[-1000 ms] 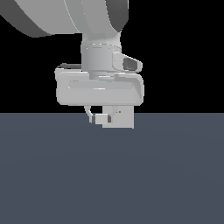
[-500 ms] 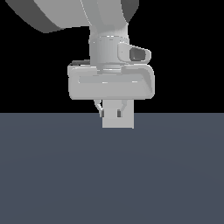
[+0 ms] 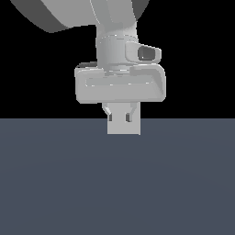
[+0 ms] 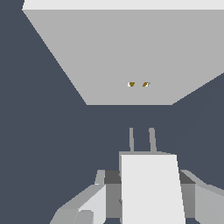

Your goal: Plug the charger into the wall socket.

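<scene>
Flat, even, shadowless render; sharp; black backdrop.

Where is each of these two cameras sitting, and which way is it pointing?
Exterior view: off the arm, low and level with the floor, facing the arm's wrist and the tool gripping the charger.
Wrist view: on the wrist, looking past the fingers and charger toward the wall socket.
Shared: the charger and the tool.

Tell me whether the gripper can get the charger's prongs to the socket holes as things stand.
Probably yes. The gripper holds the charger with its prongs pointing at the wall socket; only bare floor lies between, and the two holes sit roughly ahead.
</scene>
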Robot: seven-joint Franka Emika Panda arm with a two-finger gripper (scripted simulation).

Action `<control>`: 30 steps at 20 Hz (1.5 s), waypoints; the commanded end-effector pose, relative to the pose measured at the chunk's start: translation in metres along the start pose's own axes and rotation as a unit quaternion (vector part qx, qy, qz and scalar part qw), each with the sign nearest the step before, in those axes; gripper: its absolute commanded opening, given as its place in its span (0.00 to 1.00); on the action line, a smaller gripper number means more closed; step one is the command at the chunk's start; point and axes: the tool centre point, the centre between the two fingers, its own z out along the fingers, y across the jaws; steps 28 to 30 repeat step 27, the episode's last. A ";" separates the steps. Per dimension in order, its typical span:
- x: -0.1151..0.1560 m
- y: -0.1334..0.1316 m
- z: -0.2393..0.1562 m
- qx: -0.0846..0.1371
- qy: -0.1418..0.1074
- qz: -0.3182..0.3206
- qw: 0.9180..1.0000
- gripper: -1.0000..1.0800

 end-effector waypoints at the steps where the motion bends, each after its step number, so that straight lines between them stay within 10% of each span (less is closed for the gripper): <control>1: 0.000 0.000 0.000 0.000 0.000 0.001 1.000 0.00; 30: 0.048 0.000 0.013 0.000 0.000 0.001 1.000 0.00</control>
